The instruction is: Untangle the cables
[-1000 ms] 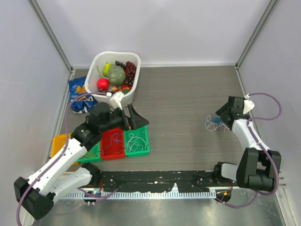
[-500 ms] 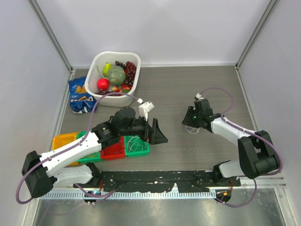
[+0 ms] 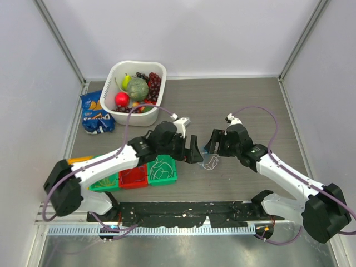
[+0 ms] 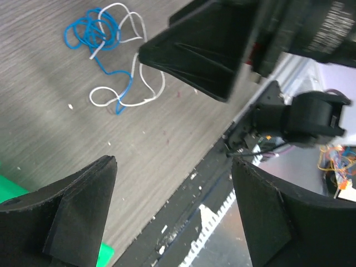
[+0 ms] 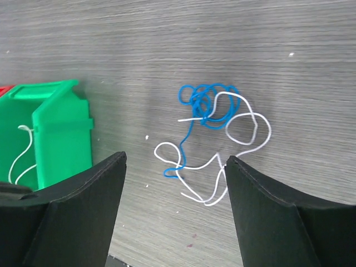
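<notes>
Overhead view of a grey table (image 3: 239,105). I am bringing both arms together over its middle, with a small knot of cables (image 3: 209,161) lying flat on the wood between and just below them. The knot is a blue wire bunched into tight loops, with a white wire (image 5: 245,130) running through it and trailing off in wider curls (where exactly the two cross inside the bunch is too fine to make out). It is resting near the green bin (image 3: 161,169) but apart from it, and nothing is touching it.

My left jaws are standing wide and are holding nothing. My right jaws are also spread wide and empty, hanging above the knot with the wires showing in the gap.

I am judging this as the approach before a new grip, with the cables already handled and moved. The next move is calling for each side to come down on a different strand, one on the blue bunch and one on a free white loop, then pull gently apart.
</notes>
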Available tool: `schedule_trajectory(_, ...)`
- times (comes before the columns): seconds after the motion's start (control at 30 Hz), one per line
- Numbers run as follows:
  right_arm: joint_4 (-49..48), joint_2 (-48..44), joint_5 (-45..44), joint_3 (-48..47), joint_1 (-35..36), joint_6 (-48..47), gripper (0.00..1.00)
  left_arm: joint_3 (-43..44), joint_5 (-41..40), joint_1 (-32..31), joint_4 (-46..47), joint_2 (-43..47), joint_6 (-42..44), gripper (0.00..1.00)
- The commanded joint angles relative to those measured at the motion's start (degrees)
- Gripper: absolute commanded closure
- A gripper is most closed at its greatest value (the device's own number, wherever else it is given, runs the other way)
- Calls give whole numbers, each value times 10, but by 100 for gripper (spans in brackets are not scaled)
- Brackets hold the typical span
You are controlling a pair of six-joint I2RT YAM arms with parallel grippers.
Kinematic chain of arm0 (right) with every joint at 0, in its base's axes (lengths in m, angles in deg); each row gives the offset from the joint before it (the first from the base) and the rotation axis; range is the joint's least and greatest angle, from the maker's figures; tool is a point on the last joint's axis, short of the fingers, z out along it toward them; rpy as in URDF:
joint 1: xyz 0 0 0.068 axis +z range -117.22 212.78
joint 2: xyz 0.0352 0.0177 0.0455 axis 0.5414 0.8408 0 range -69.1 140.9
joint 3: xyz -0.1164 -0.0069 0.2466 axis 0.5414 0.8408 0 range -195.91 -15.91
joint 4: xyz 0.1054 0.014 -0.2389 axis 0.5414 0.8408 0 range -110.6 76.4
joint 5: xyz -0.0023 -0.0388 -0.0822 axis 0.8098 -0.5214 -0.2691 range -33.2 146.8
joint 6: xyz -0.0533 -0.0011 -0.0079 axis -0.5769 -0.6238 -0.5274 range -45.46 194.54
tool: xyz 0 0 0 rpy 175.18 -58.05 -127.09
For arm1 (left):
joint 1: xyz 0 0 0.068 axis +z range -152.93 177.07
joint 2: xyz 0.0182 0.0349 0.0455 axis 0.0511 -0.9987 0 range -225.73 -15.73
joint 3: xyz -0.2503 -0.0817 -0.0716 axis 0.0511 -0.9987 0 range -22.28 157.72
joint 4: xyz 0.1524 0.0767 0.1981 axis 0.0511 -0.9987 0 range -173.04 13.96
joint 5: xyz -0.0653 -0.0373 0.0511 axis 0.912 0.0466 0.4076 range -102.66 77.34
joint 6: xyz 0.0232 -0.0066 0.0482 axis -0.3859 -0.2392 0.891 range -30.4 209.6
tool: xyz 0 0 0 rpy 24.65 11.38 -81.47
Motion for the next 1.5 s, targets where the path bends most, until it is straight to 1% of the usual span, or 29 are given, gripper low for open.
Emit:
schedule_trajectory(0.0, 30, 13, -45, -24, -7, -4, 25, 56, -22, -2, -11, -84, -9, 19)
schedule_trajectory(0.07, 28, 17, -40, -18, -9, 3, 29, 67, -12, -2, 3, -120, -5, 28)
schedule_trajectory(0.1, 23, 12, -39, -12, -9, 4, 31, 71, -13, -2, 3, -136, -5, 37)
schedule_trajectory(0.13, 22, 8, -40, -9, -9, 6, 32, 78, -18, -1, 2, -155, -4, 43)
schedule_trajectory(0.2, 21, -7, -40, 3, -12, 8, 37, 93, -21, -1, -4, -191, -5, 51)
schedule_trajectory(0.3, 9, -32, -26, 15, -11, 15, 44, 110, -39, -1, -11, -232, -6, 56)
schedule_trajectory(0.33, 2, -39, -25, 26, -13, 18, 49, 111, -50, -1, -10, -243, -5, 57)
schedule_trajectory(0.37, -18, -42, -3, 33, -13, 22, 51, 111, -60, -1, -5, -249, -4, 58)
schedule_trajectory(0.4, -47, -45, 4, 51, -13, 32, 56, 111, -75, -1, -4, -254, -4, 60)
schedule_trajectory(0.47, -102, -32, 33, 75, -12, 49, 58, 108, -92, -1, -5, -252, -4, 64)
schedule_trajectory(0.53, -135, -4, 63, 86, -12, 57, 59, 85, -93, -1, 20, -230, -7, 64)
schedule_trajectory(0.6, -143, 27, 75, 89, -12, 59, 58, 64, -98, -1, 38, -203, -12, 63)
schedule_trajectory(0.67, -181, 49, 85, 97, -11, 58, 58, 49, -104, -1, 40, -181, -14, 63)
schedule_trajectory(0.77, -206, 73, 97, 104, -11, 58, 58, 37, -110, -1, 33, -157, -18, 63)
schedule_trajectory(0.93, -242, 99, 112, 109, -11, 64, 63, 13, -105, -1, 47, -122, -26, 61)
schedule_trajectory(1.0, -262, 114, 127, 112, -10, 66, 69, 10, -100, -1, 52, -117, -25, 57)
schedule_trajectory(1.03, -280, 121, 130, 114, -10, 64, 75, 10, -99, -1, 51, -116, -23, 54)
schedule_trajectory(1.07, -284, 125, 128, 116, -10, 64, 79, 10, -98, -1, 52, -116, -21, 52)
schedule_trajectory(1.1, -284, 130, 126, 114, -11, 61, 87, 11, -97, -1, 53, -116, -20, 50)
schedule_trajectory(1.13, -281, 132, 125, 112, -11, 57, 90, 13, -96, -1, 52, -116, -18, 47)
schedule_trajectory(1.17, -270, 130, 124, 107, -11, 54, 96, 16, -94, -1, 50, -116, -16, 45)
schedule_trajectory(1.2, -265, 129, 123, 105, -11, 49, 99, 17, -91, -1, 50, -115, -13, 44)
schedule_trajectory(1.3, -223, 73, 130, 93, -11, 45, 99, 12, -83, -1, 67, -99, -4, 41)
schedule_trajectory(1.33, -213, 37, 134, 85, -11, 45, 99, 3, -75, 0, 82, -86, 2, 40)
schedule_trajectory(1.37, -189, 19, 141, 79, -11, 46, 99, -3, -68, -1, 101, -71, 7, 39)
schedule_trajectory(1.4, -174, -22, 148, 63, -11, 49, 99, -18, -61, -1, 138, -59, 11, 39)
schedule_trajectory(1.47, -123, -76, 166, 33, -11, 53, 99, -40, -47, -2, 184, -28, 27, 38)
